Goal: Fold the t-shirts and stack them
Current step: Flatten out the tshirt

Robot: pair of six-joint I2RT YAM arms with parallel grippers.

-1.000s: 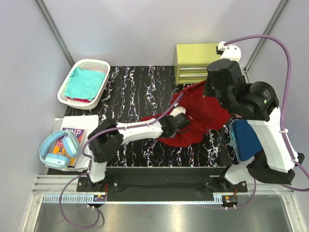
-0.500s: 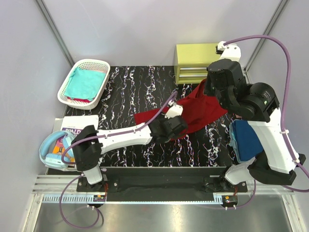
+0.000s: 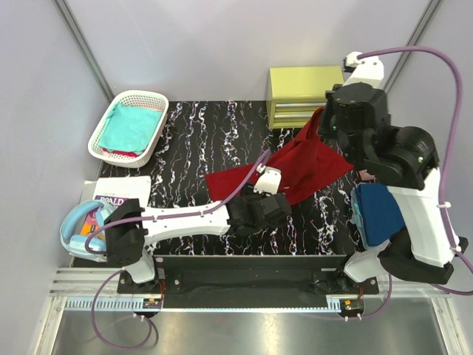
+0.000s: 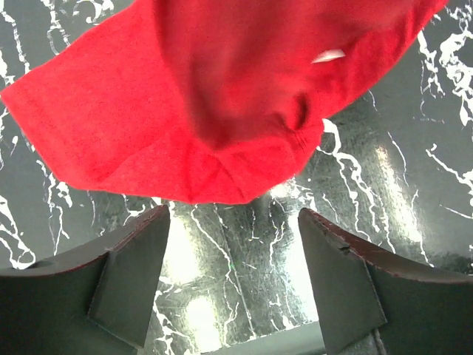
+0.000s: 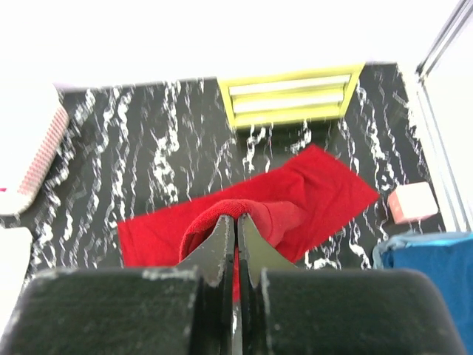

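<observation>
The dark red t-shirt (image 3: pixel 310 166) is not folded yet: 1 corner hangs from the right gripper (image 5: pixel 236 220), whose jaws are clamped on it, and the rest lies on the worktop (image 3: pixel 199 140). The left gripper (image 4: pixel 233 218) hovers at the near hem, jaws wide apart, holding nothing. A teal t-shirt (image 3: pixel 129 126) waits in the basket (image 3: pixel 151 100).

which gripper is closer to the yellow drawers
Right. The right gripper, shut on the red shirt, is up just in front of the yellow drawers. The left gripper is open over the table at the shirt's near edge, farther away.
</observation>
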